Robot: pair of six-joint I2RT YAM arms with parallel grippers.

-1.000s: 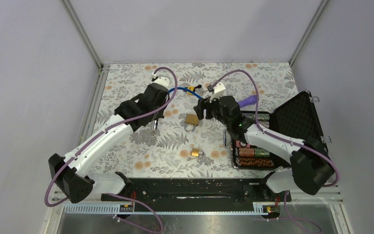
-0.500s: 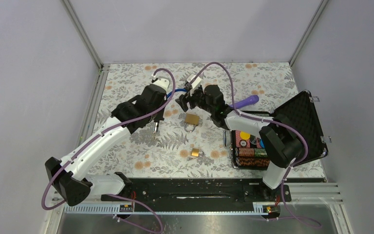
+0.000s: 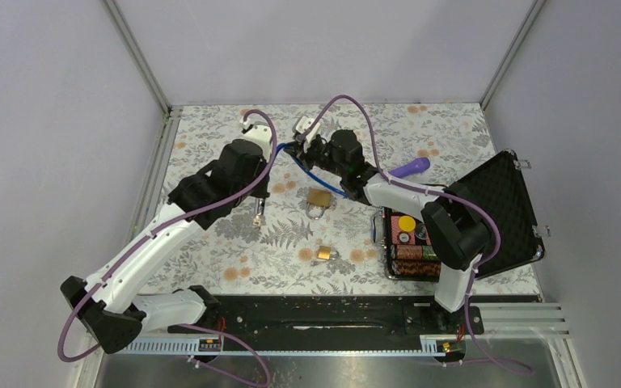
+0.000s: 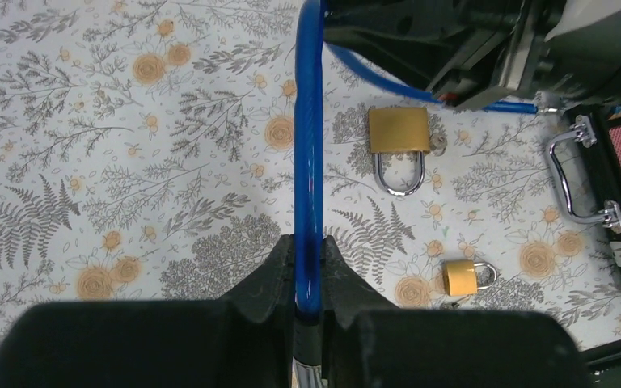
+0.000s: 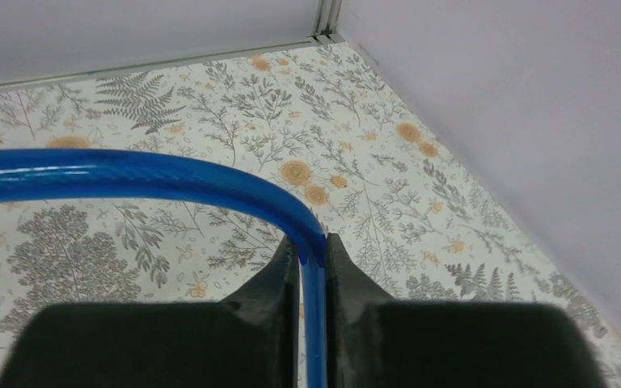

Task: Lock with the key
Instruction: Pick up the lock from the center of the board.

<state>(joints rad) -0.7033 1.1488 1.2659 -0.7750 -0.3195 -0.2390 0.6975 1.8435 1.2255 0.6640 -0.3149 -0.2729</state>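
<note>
Your left claw (image 4: 309,263) and right claw (image 5: 313,257) are both closed tight on the cable (image 4: 309,145), near the padlock (image 4: 399,129), probably to steady it for locking.

Both arms are reaching inward, each gripper pinching the blue cable (image 4: 309,162).
The left arm (image 3: 158,238) is stretching from its base toward one o'clock, and the left gripper (image 4: 308,271) is clamping the cable with its jaws nearly touching. The right arm (image 3: 420,198) is folding at the elbow and pointing toward ten o'clock, and the right gripper (image 5: 313,259) is squeezing the same cable, close beside the left wrist.
</note>
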